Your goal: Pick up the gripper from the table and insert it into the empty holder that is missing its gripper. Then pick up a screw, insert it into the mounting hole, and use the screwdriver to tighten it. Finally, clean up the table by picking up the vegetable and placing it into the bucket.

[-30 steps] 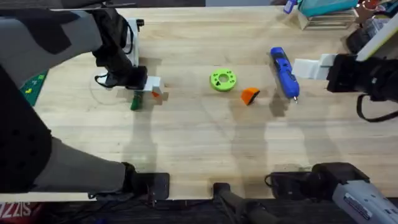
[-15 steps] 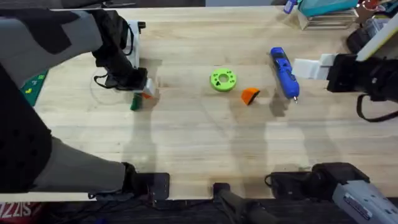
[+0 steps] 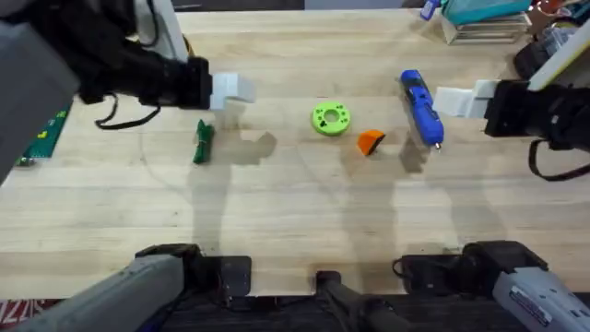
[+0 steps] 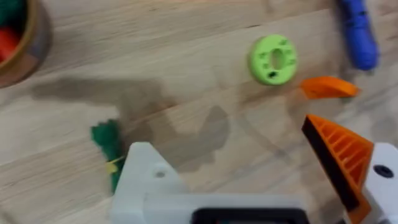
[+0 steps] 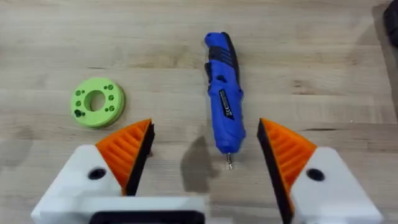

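Our left arm reaches up from its base and bends across the far left of the desk (image 3: 295,212), well to the left of the green ring (image 3: 331,119). The left gripper (image 3: 230,89) points toward that ring. In its wrist view the left gripper (image 4: 224,137) is spread wide and has nothing in it. One finger carries a ribbed orange pad (image 4: 339,155). The other is the holder (image 4: 146,180), a bare white base with no tip.

The vegetable (image 3: 202,143) lies flat on the desk just below the left gripper, left of the ring and well apart from it. In the wrist view the vegetable (image 4: 109,146) sits right by the holder. The bucket (image 4: 37,37) shows at the corner of that view, on the far side of the vegetable from the ring.

Our right arm comes in from the right edge, and the right gripper (image 3: 456,101) faces the ring. It too is wide open and empty (image 5: 205,143).

The screwdriver (image 3: 421,106) lies right of the ring, between it and the right gripper, metal tip toward us. The loose orange tip (image 3: 371,141) rests just right of the ring, between ring and screwdriver, touching neither.
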### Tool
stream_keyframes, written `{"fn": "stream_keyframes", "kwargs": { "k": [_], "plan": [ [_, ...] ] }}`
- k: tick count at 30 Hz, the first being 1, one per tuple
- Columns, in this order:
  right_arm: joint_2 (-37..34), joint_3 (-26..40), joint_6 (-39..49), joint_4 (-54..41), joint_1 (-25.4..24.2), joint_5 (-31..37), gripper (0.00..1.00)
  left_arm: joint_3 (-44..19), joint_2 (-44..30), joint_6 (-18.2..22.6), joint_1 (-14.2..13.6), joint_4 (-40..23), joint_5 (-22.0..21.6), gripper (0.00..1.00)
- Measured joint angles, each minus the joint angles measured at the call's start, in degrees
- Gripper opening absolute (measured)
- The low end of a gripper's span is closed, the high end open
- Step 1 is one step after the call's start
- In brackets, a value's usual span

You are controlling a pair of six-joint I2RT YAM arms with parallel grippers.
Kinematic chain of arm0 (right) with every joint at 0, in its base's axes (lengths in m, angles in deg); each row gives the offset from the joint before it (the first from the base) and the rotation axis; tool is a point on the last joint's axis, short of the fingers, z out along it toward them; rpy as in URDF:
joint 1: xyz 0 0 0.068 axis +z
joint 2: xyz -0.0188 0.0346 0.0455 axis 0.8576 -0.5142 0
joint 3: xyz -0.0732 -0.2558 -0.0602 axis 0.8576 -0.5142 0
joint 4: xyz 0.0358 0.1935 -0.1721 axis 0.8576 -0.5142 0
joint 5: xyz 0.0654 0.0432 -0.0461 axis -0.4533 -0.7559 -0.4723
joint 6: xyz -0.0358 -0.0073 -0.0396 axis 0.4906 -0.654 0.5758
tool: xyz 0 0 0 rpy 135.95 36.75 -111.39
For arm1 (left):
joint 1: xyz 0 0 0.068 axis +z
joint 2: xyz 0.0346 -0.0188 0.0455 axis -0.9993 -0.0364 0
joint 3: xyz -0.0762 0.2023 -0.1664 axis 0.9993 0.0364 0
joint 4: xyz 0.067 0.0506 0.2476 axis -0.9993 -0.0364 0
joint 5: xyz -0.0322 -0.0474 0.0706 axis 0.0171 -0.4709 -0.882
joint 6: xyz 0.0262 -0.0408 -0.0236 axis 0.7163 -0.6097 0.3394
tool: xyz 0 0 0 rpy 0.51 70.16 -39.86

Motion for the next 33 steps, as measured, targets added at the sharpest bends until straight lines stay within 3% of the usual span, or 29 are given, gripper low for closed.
{"fn": "stream_keyframes", "kwargs": {
  "k": [3,7,12,17,26,33],
  "plan": [
    [0.0,0.0,0.0,0.0,0.0,0.0,0.994,-0.1,4.1,-0.1,0.0,-0.5,6.9,0.986],
    [0.0,0.0,0.0,0.0,0.0,0.0,0.994,-0.2,6.9,-1.8,0.0,-0.9,11.6,0.986],
    [0.0,0.0,0.0,0.0,0.0,0.0,0.994,-0.2,7.2,-2.2,0.0,1.4,13.4,0.986],
    [0.0,0.0,0.0,0.0,0.0,0.0,0.994,1.5,8.2,2.3,-1.0,7.1,13.8,0.986],
    [0.0,0.0,0.0,0.0,0.0,0.0,0.994,24.9,28.8,6.2,-1.9,29.0,14.7,0.986],
    [0.0,0.0,0.0,0.0,0.0,0.0,0.994,39.7,47.8,6.8,-1.9,31.9,14.9,0.986]
  ]
}}
